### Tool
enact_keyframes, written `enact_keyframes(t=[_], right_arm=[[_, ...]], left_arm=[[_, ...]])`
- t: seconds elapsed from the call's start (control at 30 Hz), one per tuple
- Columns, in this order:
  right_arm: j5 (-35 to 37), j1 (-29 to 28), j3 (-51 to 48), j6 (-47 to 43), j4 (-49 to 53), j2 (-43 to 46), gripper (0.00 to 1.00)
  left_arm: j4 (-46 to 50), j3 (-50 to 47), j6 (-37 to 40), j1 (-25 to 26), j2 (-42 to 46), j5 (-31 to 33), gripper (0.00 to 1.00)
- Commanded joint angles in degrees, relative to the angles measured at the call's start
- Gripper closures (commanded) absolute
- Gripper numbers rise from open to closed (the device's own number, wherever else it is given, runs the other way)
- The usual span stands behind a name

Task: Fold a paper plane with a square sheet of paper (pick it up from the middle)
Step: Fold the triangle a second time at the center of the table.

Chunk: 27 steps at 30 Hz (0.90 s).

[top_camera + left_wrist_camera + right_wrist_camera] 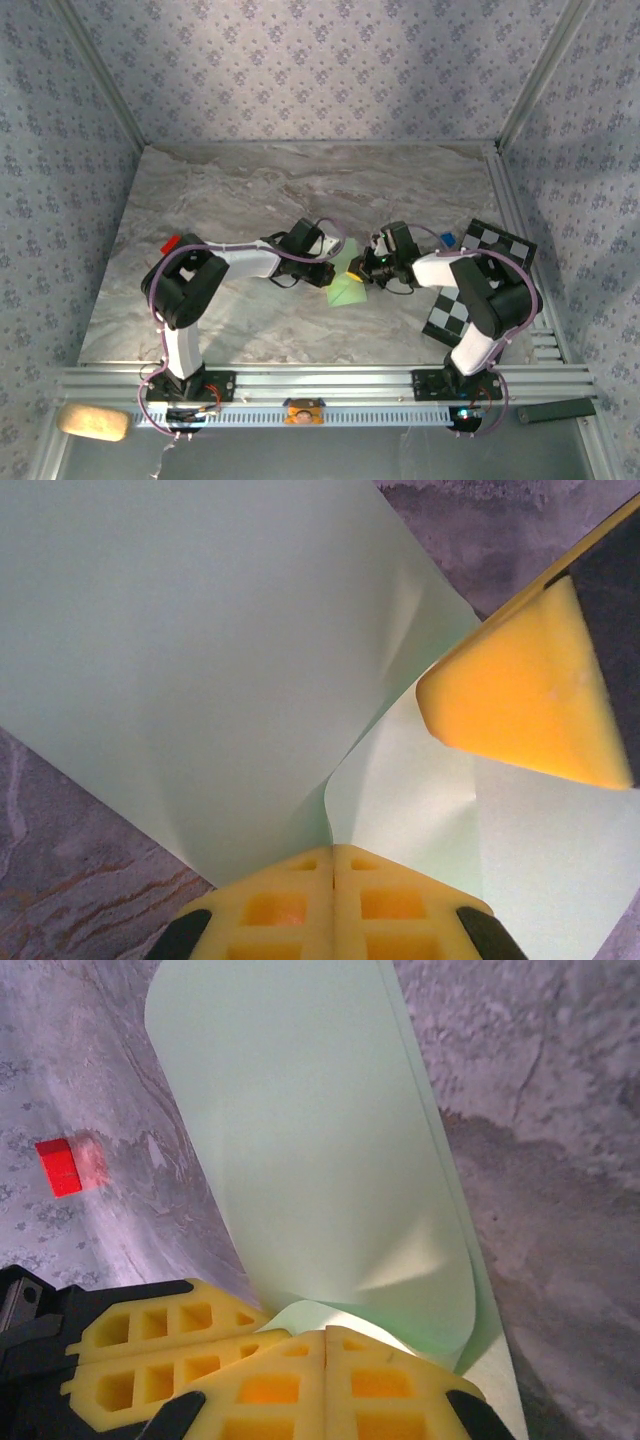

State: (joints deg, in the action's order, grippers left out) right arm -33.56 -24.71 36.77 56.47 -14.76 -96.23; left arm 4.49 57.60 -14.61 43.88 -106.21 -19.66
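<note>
Both pincers are closed at the sheet of paper [345, 291] near the middle of the table [250, 190], meeting almost nose to nose over it. The left pincer [335, 865] is pressing its two yellow fingers together, and a raised flap of the pale green sheet is running down into the seam between them (no gap is showing there). The right pincer [327, 1345] is shut and empty over a curled part of the sheet, which is arching up and away from it over the marbled surface. In the left wrist view one yellow finger of the right pincer is hanging just beside, over the flat part of the paper. A small red block [170, 244] is lying well apart, by the left arm. A checkered board [445, 316] is lying under the right arm.
</note>
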Motion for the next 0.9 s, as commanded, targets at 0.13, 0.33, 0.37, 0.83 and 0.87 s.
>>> enact_keyframes(t=[0.13,0.33,0.37,0.83,0.87], right_arm=[[4.23,2.32,-3.47,3.43,-3.33,-3.32,0.99],[7.51,2.36,-1.19,1.24,1.71,0.89,0.99],[8.04,2.58,-1.24,1.35,1.95,1.33,0.98],[2.74,0.27,0.65,-1.62,1.01,4.46,0.98],[2.00,-0.14,0.92,-1.83,1.49,3.90,0.98]], left_arm=[[3.24,0.14,1.07,-0.20,-1.72,0.90,1.00],[3.42,0.00,1.08,-0.18,-1.59,1.12,1.00],[3.42,0.05,1.05,-0.26,-1.63,1.11,1.00],[3.51,0.13,0.99,-0.28,-1.53,1.49,1.00],[3.57,0.20,1.05,-0.27,-1.52,1.38,1.00]])
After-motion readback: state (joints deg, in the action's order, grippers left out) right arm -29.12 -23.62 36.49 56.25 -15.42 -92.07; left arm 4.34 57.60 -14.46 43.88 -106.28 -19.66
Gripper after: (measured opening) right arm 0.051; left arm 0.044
